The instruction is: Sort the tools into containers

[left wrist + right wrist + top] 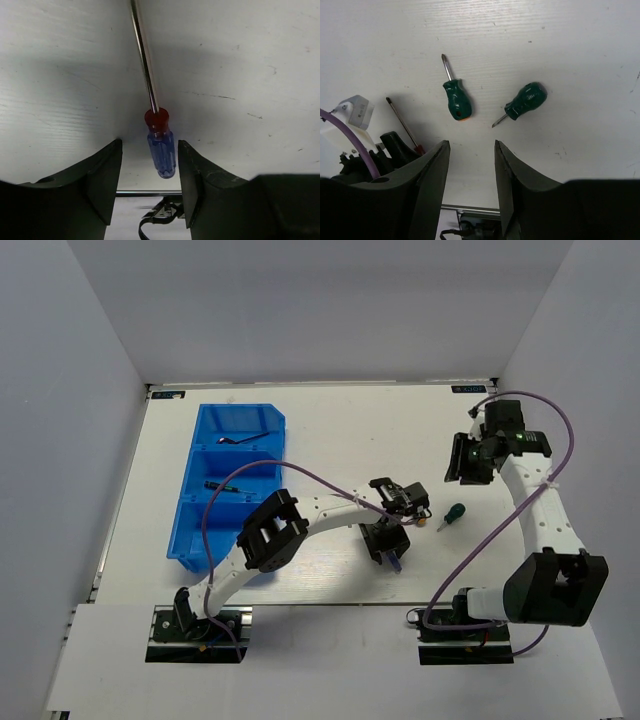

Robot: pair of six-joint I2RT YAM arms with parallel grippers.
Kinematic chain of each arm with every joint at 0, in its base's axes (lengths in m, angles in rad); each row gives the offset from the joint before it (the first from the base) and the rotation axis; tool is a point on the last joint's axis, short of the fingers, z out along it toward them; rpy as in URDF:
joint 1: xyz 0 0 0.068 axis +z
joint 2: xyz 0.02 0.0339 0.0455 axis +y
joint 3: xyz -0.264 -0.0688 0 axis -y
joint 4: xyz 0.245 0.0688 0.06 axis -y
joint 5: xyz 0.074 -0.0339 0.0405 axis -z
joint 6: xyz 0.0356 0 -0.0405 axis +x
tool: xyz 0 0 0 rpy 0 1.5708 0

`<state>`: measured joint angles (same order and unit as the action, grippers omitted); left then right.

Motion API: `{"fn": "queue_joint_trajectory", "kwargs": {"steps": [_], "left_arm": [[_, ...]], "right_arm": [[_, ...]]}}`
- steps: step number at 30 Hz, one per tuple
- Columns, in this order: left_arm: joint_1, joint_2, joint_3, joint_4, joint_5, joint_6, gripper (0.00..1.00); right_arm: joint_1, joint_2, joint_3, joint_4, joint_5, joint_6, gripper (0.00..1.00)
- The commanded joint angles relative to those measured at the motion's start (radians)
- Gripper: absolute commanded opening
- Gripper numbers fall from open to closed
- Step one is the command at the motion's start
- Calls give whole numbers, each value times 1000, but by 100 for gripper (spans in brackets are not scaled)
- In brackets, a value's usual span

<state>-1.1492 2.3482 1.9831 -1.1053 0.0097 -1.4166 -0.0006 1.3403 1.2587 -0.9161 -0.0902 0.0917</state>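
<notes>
A white table (pixel 330 430) is seen from above, with two robot arms reaching out from its near edge. The left gripper (pixel 150 145) hovers low over the middle of the table with its jaws apart; a blue-handled screwdriver (pixel 161 152) lies flat on the table, its handle in the gap between them; the handle has a red collar, and the thin metal shaft points away from the wrist camera. The right gripper (pixel 470 147) hangs above the right side of the table, its jaws also apart and holding nothing; on the table in front of it lies one stubby green-handled screwdriver (pixel 456 100), and near it, not touching, a second green-handled screwdriver (pixel 526 100); their tips point different ways. A blue bin (pixel 235 415) with three compartments sits at the left of the table, well apart from both grippers; a dark hex key (pixel 250 437) lies in the far compartment; a black-green screwdriver (pixel 225 486) lies in the middle one; the left arm hides much of the near one.
</notes>
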Motion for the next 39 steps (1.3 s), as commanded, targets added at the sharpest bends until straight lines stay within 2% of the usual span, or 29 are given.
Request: {"fn": "queue_joint_trajectory", "kwargs": {"steps": [1,4,7,8,11,12,13,16,17,18,21,27,30,37,39], "left_arm": [[-6,-1,2,18,-31,5,59],[-6,28,2,32,-42,5,57],[-6,39,2,19,-42,15,36],[-6,39,-15,1,-42,25,21],[-6,8,-113,11,-51,36,9],[3,-33,-166,22,-62,36,2],[14,-58,-185,45,-77,45,0],[25,-172,-170,45,-195,74,0],[46,-203,-149,6,-244,83,0],[55,-234,-104,-26,-352,84,0],[147,-363,-105,-108,-494,19,0],[446,-533,-249,-91,-494,-68,0],[529,-601,-317,-51,-504,-122,0],[631,-621,-348,-116,-563,-170,0],[643,-632,-380,-125,-563,-170,0]], "right_arm": [[-22,-47,-31,22,-31,17,47],[-25,-64,-67,25,-39,26,47],[-29,-81,-99,25,-39,32,47],[-35,-84,-105,26,-42,29,47],[-41,-98,-128,36,-48,26,47],[-41,-99,-142,33,-49,23,47],[-44,-101,-146,36,-62,22,47],[-47,-102,-180,37,-104,-18,47],[-45,-107,-197,43,-126,-35,46],[-47,-109,-217,46,-137,-44,43],[-48,-104,-249,71,-166,-59,36],[-47,-95,-265,86,-186,-70,35],[-45,-98,-275,92,-183,-72,35],[-49,-96,-291,102,-187,-121,38],[-49,-92,-295,111,-195,-142,44]]}}
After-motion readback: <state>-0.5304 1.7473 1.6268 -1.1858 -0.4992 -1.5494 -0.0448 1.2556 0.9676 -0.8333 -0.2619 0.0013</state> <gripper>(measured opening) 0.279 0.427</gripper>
